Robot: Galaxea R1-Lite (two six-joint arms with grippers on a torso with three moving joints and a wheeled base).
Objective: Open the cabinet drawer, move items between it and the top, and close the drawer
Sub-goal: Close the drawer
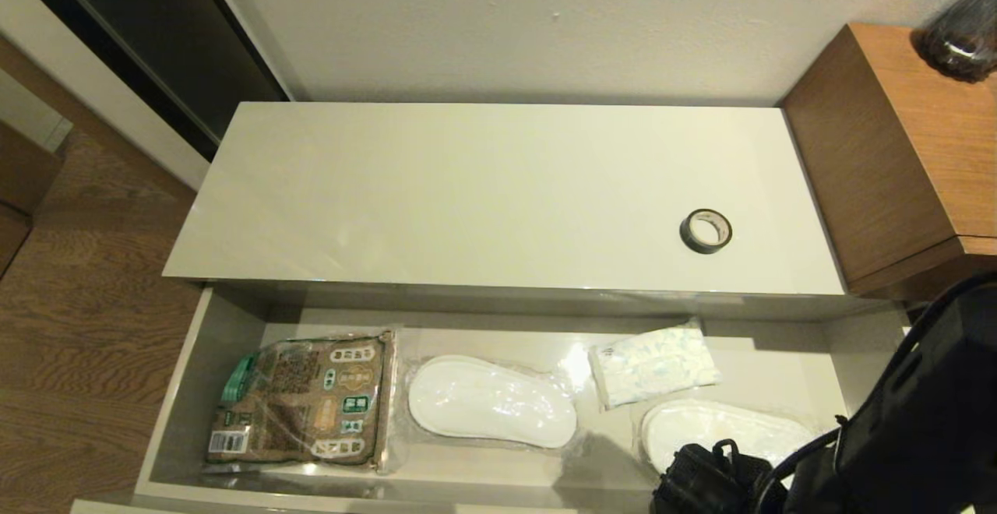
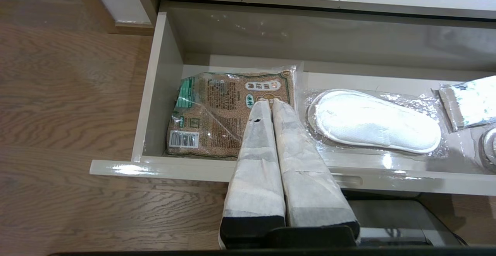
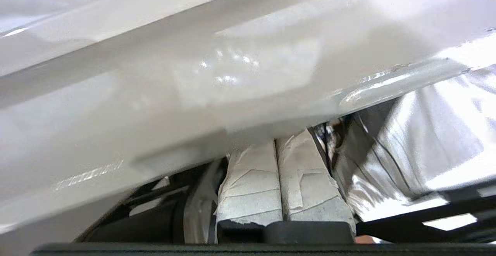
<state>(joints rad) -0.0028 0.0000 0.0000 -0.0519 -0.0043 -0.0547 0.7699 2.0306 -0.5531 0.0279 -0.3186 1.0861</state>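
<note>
The right gripper (image 3: 277, 143) sits nearest, low at about five o'clock in the head view, its taped fingers pressed flat together and holding nothing, tips up against the glossy front of the cabinet drawer (image 3: 162, 104); the wrist view is too close to say whether they touch it. The left gripper (image 2: 270, 102) is parked at the drawer's left end, also clenched on nothing, held in front of the drawer, short of the brown-and-green packet (image 1: 300, 401). The drawer (image 1: 167, 420) stands pulled out. Along its floor, from eight o'clock round to five, lie the packet, one wrapped slipper pair (image 1: 491, 403), the small white sachet (image 1: 654, 366) a little farther back, and the second slipper pair (image 1: 724, 430), partly hidden by the right arm. The packet looks floppy and moderately heavy, its film slick, so a pinch on a sealed edge or corner should hold better than a squeeze on the bulging middle. The slippers are light and soft, but the loose wrap would slide, so the grasp ought to bite through to the sole's edge. Farther off, on the top (image 1: 467, 195) at about two o'clock, the black tape roll (image 1: 706, 230) lies flat and alone; it is stiff and light, best taken across its rim or through the core.
</note>
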